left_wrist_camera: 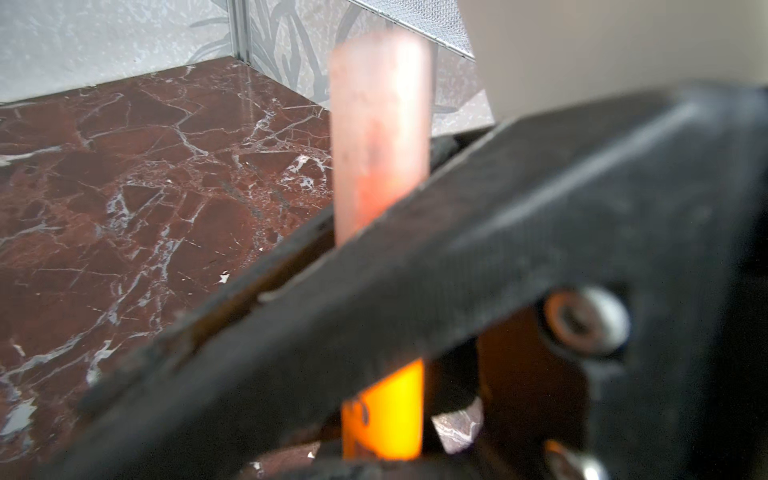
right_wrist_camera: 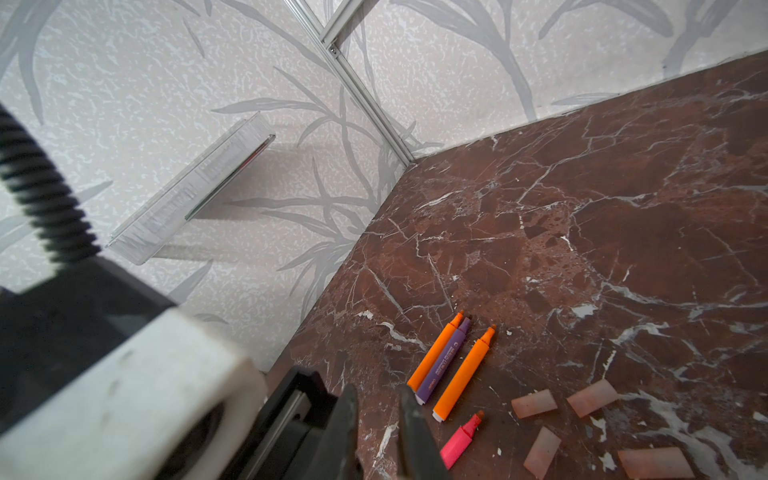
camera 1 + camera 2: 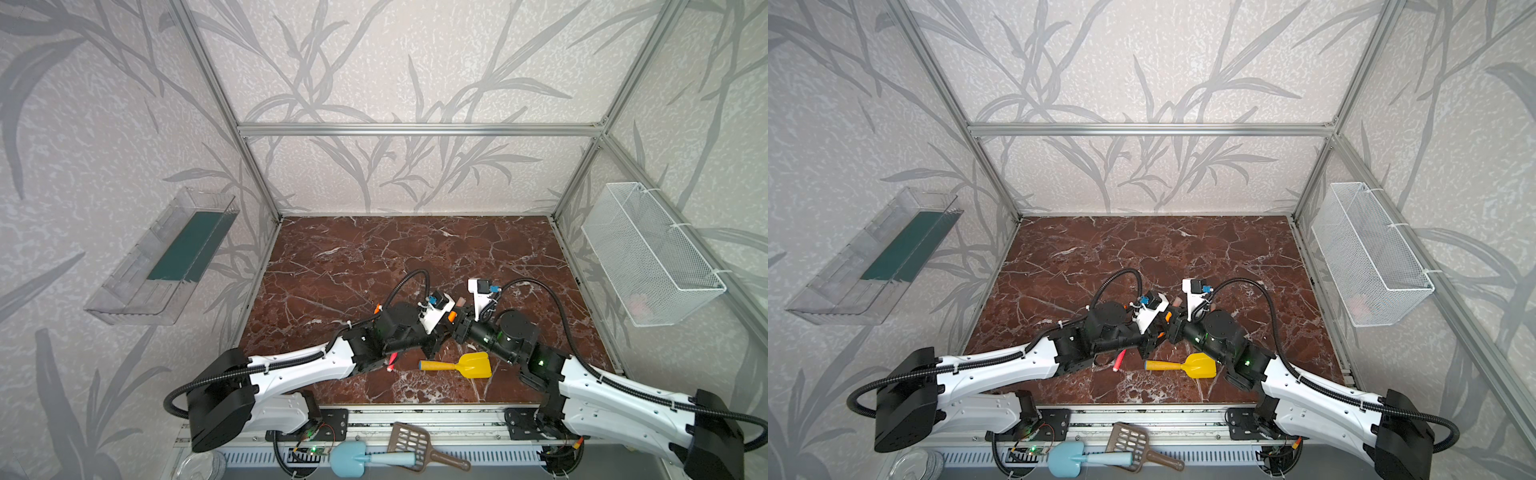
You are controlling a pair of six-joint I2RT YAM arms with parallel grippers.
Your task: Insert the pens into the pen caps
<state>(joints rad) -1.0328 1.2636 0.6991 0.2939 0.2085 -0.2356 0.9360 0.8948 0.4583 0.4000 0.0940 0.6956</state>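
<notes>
Right end effector (image 2: 378,415) fingers (image 1: 457,266) fill the left wrist view, clamped on a pen cap (image 1: 380,137) in line with an orange pen (image 1: 384,411); their joint is hidden. Left end effector (image 3: 440,334): opening cannot be determined. Loose on the surface (image 2: 582,208): two orange pens (image 2: 434,353), one touching a purple pen (image 2: 444,361); a red-pink pen (image 2: 459,442); four caps (image 2: 534,404) nearby. Purple barrel print is illegible.

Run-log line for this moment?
phase: capping | orange pen, cap in line above, joint hidden | left gripper, right gripper: at pen | loose: four caps, pens
</notes>
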